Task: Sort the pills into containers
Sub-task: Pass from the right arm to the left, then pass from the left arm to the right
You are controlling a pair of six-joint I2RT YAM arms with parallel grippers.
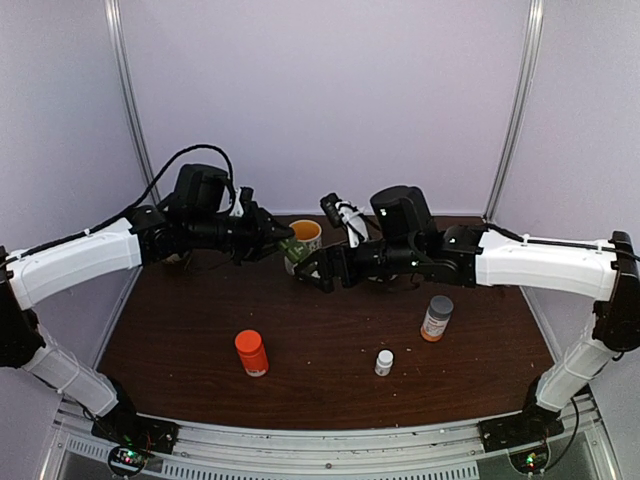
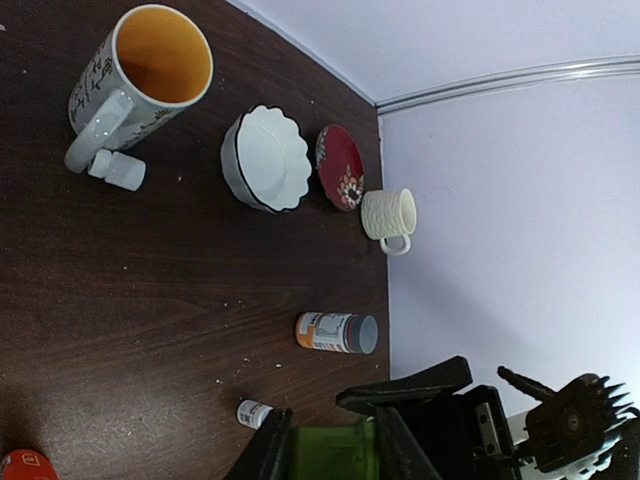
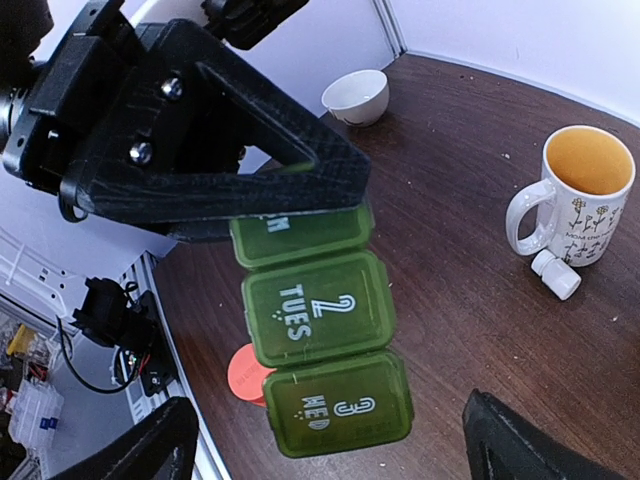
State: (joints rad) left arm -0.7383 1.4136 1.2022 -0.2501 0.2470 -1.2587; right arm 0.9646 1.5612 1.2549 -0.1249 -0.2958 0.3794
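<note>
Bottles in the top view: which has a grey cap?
The bottle with the orange label, farthest right; the orange bottle and white bottle have orange and white caps, respectively.

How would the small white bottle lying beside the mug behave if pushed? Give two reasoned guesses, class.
The small white bottle lies on its side, so a nudge would probably roll it. It looks tiny and plastic, hence likely light and easily flicked away. The mug beside it might stop it.

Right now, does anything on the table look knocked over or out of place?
Yes. A tiny white bottle lies on its side beside the mug, near its handle. The green pill box is off the table, held in the air by the left gripper.
</note>
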